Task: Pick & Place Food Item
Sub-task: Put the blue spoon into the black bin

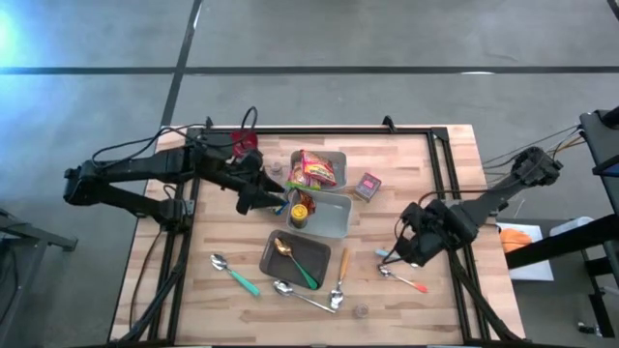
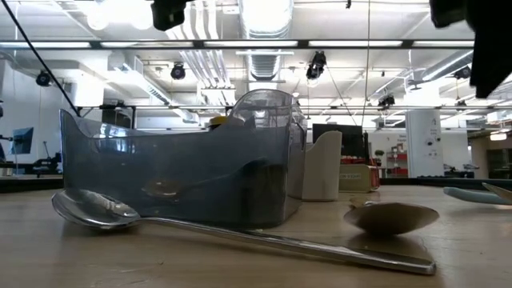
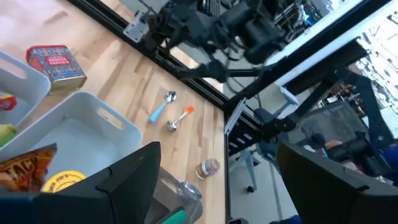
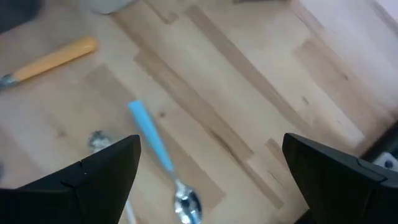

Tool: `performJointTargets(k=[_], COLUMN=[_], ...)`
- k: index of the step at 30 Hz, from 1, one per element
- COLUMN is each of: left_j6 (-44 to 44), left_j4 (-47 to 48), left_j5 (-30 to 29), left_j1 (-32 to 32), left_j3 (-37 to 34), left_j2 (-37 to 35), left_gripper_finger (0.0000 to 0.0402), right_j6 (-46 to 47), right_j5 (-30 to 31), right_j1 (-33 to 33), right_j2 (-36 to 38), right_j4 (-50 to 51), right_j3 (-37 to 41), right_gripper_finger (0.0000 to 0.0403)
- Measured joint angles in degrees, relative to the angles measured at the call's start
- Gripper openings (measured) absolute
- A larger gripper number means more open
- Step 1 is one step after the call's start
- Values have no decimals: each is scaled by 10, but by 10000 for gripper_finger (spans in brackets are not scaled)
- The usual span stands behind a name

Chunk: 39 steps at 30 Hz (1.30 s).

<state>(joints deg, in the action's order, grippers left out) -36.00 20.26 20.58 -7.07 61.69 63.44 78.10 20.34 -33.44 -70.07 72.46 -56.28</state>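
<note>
High view shows our left gripper (image 1: 276,200) spread empty beside the snack bag (image 1: 314,171) in the bin (image 1: 338,157) near the table's far edge; light, crinkly, slippery: pinch its top.

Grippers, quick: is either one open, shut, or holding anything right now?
Left gripper: open, holding nothing, beside the grey plastic bins.
Right gripper: open, holding nothing, above the blue-handled spoon.
</note>
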Motion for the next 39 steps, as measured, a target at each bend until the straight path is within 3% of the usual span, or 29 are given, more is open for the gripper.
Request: performJointTargets(k=[7,13,18,30,39], left_j6=[-7,-15,-16,-20,-16], left_j4=[0,0,3,9,9], left_j5=[0,0,0,0,0], left_j1=[0,0,0,0,0], left_j3=[0,0,0,0,0], left_j2=[-1,-1,-1,-1,-1], left_gripper_finger=[323,323,323,323,323], right_j6=[2,-98,-112,-118,-211], right_j5=[-13,-24,-27,-69,-69], right_j1=[1,3,2,2,2], right_j2=[-19,-49,-93,-202,-271], right_j4=[-16,-76,-99,-98,-71], right_j3=[48,69,67,15,-60], right_gripper_finger=[389,389,389,389,389])
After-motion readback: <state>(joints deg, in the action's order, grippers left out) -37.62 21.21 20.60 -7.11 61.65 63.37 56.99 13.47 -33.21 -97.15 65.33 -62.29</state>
